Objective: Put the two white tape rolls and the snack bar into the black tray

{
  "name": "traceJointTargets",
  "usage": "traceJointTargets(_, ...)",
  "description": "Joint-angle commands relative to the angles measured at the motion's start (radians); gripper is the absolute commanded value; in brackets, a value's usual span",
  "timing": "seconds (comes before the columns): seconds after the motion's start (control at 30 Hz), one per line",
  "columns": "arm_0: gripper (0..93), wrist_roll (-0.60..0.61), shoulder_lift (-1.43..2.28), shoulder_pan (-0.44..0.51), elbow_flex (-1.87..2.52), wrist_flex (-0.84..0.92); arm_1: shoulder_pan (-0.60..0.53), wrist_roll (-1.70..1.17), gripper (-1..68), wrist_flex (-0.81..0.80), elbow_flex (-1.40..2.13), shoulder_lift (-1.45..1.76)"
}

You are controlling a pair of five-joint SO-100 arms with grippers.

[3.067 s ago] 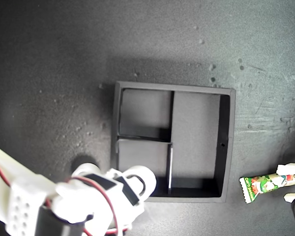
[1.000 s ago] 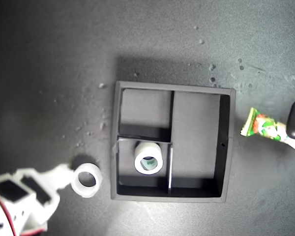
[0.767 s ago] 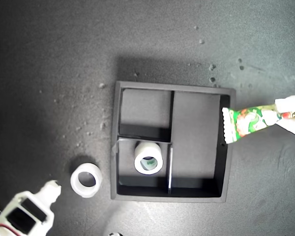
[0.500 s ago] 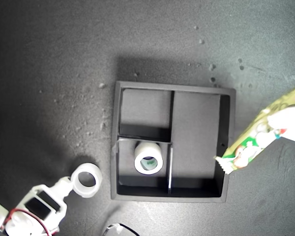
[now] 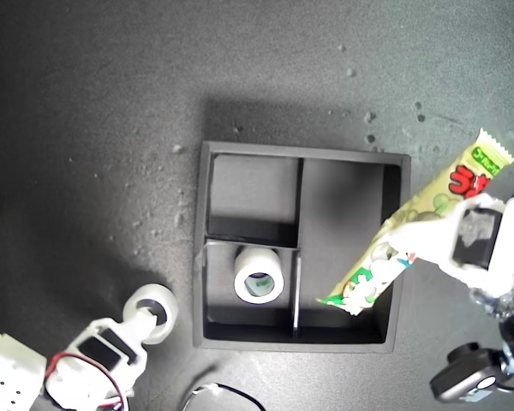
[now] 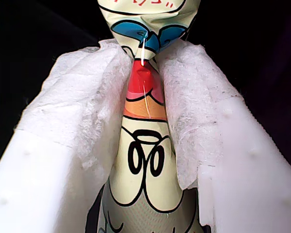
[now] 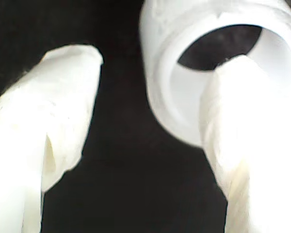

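Observation:
The black tray (image 5: 304, 153) sits mid-table in the exterior view. One white tape roll (image 5: 259, 276) stands in its small near-left compartment. The other tape roll (image 5: 154, 310) (image 7: 174, 97) lies on the table off the tray's lower left corner in the exterior view. My second gripper (image 5: 144, 325) (image 7: 157, 63) is open, with one finger in the roll's hole and the other outside, well apart. My first gripper (image 5: 415, 231) (image 6: 145, 68) is shut on the snack bar (image 5: 373, 272) (image 6: 145, 160). The bar is tilted across the tray's right rim, its low end over the long compartment.
The table (image 5: 86, 128) is a dark grey mat with small specks. A black part of the first arm (image 5: 463, 384) hangs at the exterior view's lower right. A thin cable (image 5: 214, 394) shows at the bottom edge.
The first gripper swung the snack bar from beyond the tray's right rim to slant over the long compartment. The second gripper closed in on the loose roll and slid a finger into its hole.

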Motion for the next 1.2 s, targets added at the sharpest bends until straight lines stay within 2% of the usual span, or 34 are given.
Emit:
traceJointTargets(0.0,15.0,-0.003,0.008,-0.014,0.037,-0.069,-0.011,0.003,-0.6,-0.048,-0.003,0.005)
traceJointTargets(0.17,12.0,-0.021,-0.02,-0.018,0.06,-0.1,-0.028,-0.009,-0.6,-0.049,-0.054,-0.086)
traceJointTargets(0.37,1.1,-0.055,-0.032,-0.057,0.123,-0.1,-0.037,0.0,-0.3,-0.025,-0.137,-0.265)
traceJointTargets(0.47,0.0,-0.043,0.071,-0.072,0.121,-0.025,-0.041,0.015,0.0,-0.043,-0.129,-0.287)
traceJointTargets(0.5,0.0,-0.035,0.112,-0.083,0.095,0.043,-0.044,0.017,4.7,-0.043,-0.126,-0.287)
traceJointTargets(0.57,0.0,0.002,0.184,-0.114,0.011,0.202,-0.049,0.018,21.2,-0.032,-0.133,-0.287)
traceJointTargets(0.6,0.0,0.034,0.209,-0.138,-0.048,0.273,-0.052,0.018,25.5,-0.02,-0.141,-0.287)
traceJointTargets(0.63,0.0,0.075,0.224,-0.166,-0.11,0.334,-0.052,0.021,26.8,-0.005,-0.15,-0.287)
traceJointTargets(0.7,0.0,0.169,0.224,-0.232,-0.253,0.434,-0.049,0.032,26.1,0.048,-0.186,-0.285)
traceJointTargets(0.87,0.0,0.394,0.048,-0.359,-0.658,0.554,-0.009,0.064,25.8,0.209,-0.35,-0.275)
traceJointTargets(0.97,0.0,0.459,-0.126,-0.403,-0.871,0.601,0.028,0.215,24.5,0.393,-0.531,-0.275)
traceJointTargets(1.07,0.2,0.505,-0.291,-0.431,-1.043,0.621,0.012,0.353,21.4,0.569,-0.712,-0.275)
traceJointTargets(1.17,0.6,0.525,-0.414,-0.457,-1.137,0.623,-0.035,0.472,18.2,0.627,-0.79,-0.241)
